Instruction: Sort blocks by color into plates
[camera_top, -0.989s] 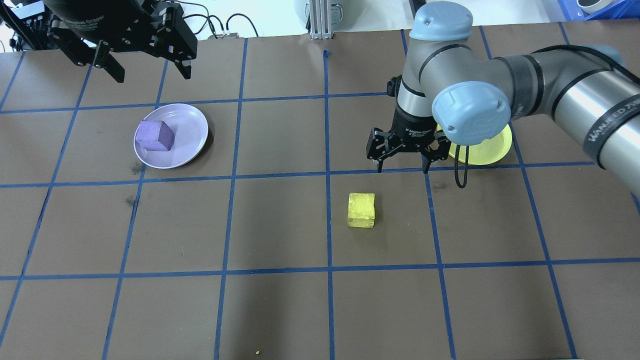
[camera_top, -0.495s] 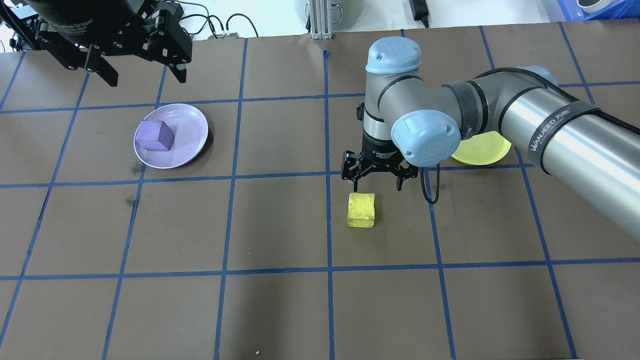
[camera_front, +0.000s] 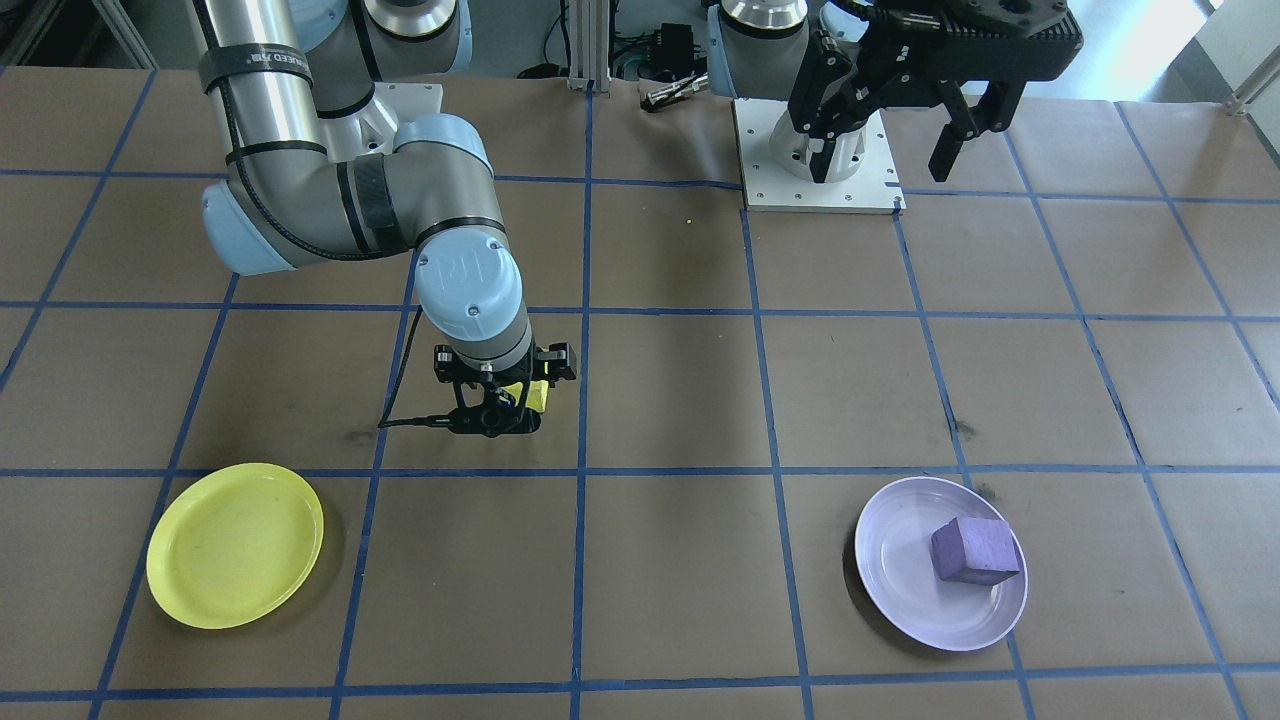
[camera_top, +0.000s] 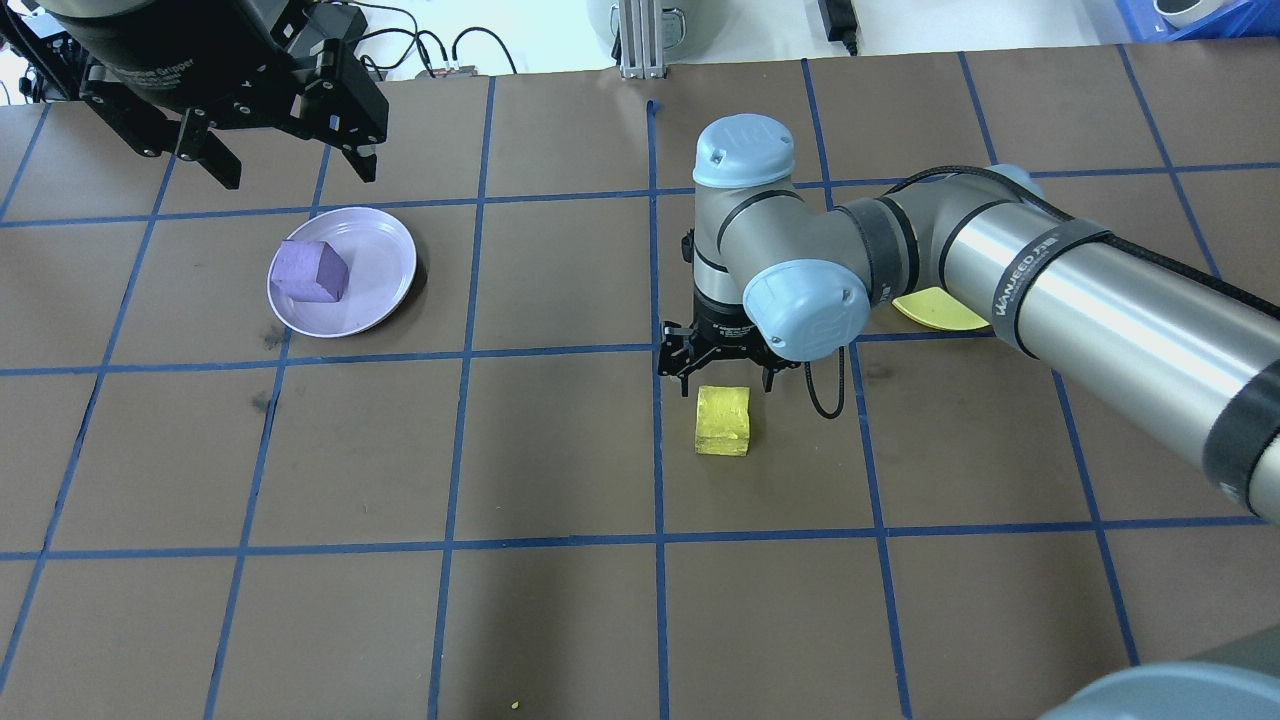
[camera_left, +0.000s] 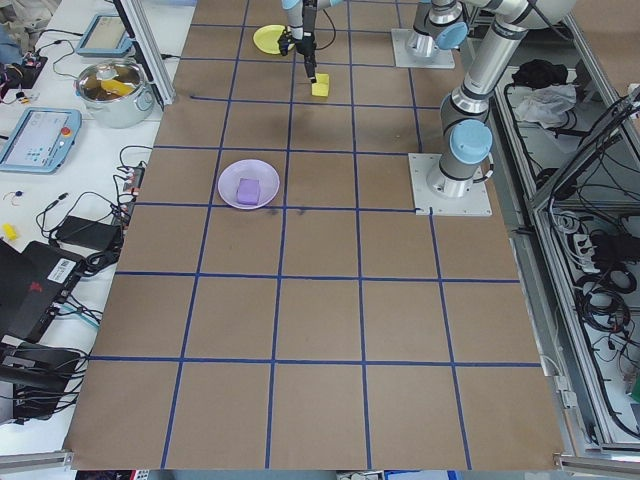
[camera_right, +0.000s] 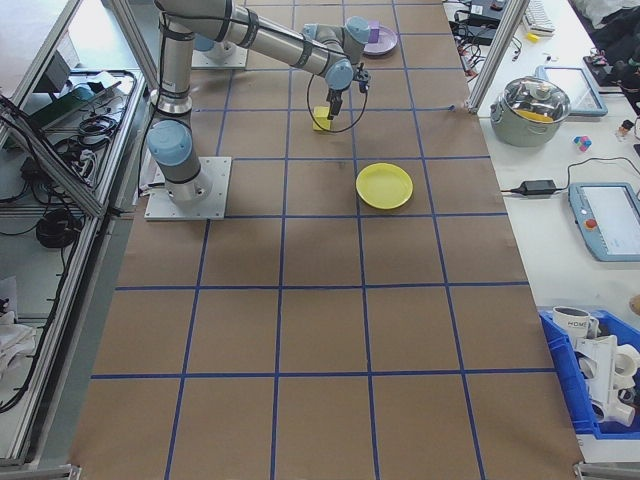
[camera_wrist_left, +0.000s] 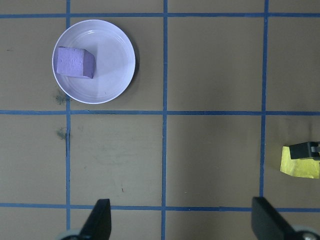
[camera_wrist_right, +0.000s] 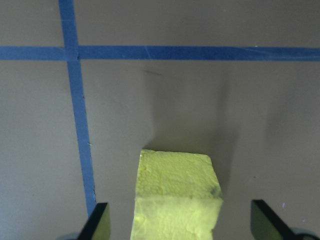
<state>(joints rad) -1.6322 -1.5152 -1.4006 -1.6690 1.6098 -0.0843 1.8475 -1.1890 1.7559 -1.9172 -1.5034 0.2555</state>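
Since a second ago the right gripper (camera_top: 722, 378) has swung from beside the yellow plate (camera_front: 235, 544) to just over the yellow block (camera_top: 723, 420), its jaws spread and the block on the desk (camera_top: 560, 600) between them, untouched. Its arm band reads "WANJEED". Up at the far edge, the left gripper (camera_top: 283, 158) hangs above the desk with jaws spread, empty. Purple block (camera_top: 310, 270) lies in the lavender plate (camera_top: 385, 275).
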